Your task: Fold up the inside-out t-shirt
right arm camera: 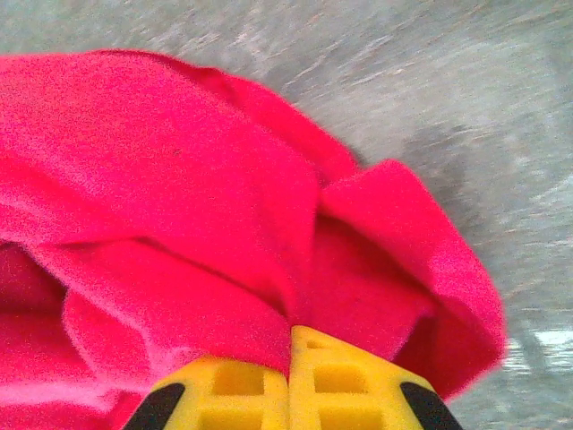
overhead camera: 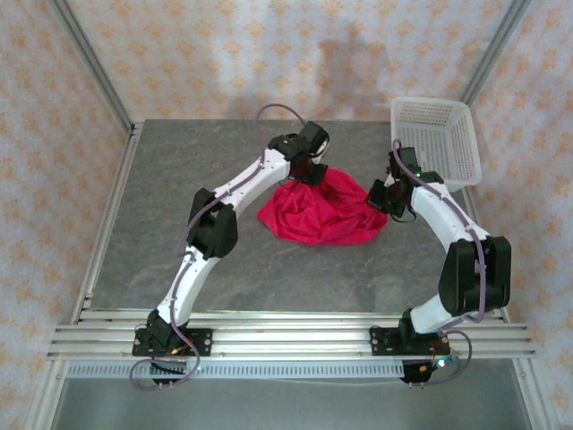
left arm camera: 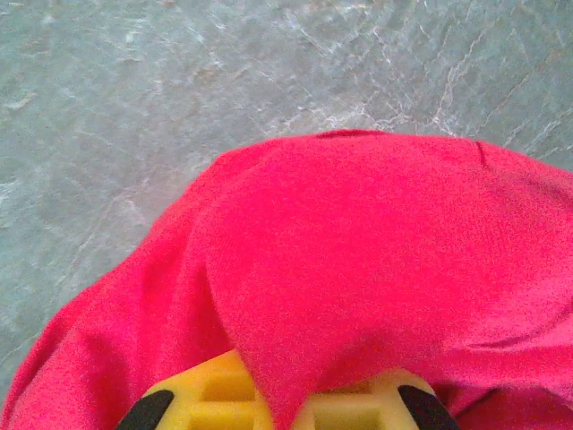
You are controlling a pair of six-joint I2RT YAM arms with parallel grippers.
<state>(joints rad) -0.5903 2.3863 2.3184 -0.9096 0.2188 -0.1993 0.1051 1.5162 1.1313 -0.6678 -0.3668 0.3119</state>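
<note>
Yellow fingers (left arm camera: 210,399) of left gripper (left arm camera: 285,408) shut together, a ridge of bright red soft cloth t-shirt (left arm camera: 358,269) pinched between them. Right gripper (right arm camera: 289,381): yellow fingers pressed flush, a fold of the same cloth caught in the seam where they meet. Both clamped on the t-shirt.

From above: left gripper at the garment's far edge, right gripper at its right edge; cloth draws up toward each. T-shirt bunched in a rumpled heap, near edge rounded. It lies right of centre on the grey marbled stone-look table (overhead camera: 179,179), closer to the far edge than the near.

White perforated plastic basket (overhead camera: 436,134) at the far right corner, just beside the right arm, apart from the cloth.
</note>
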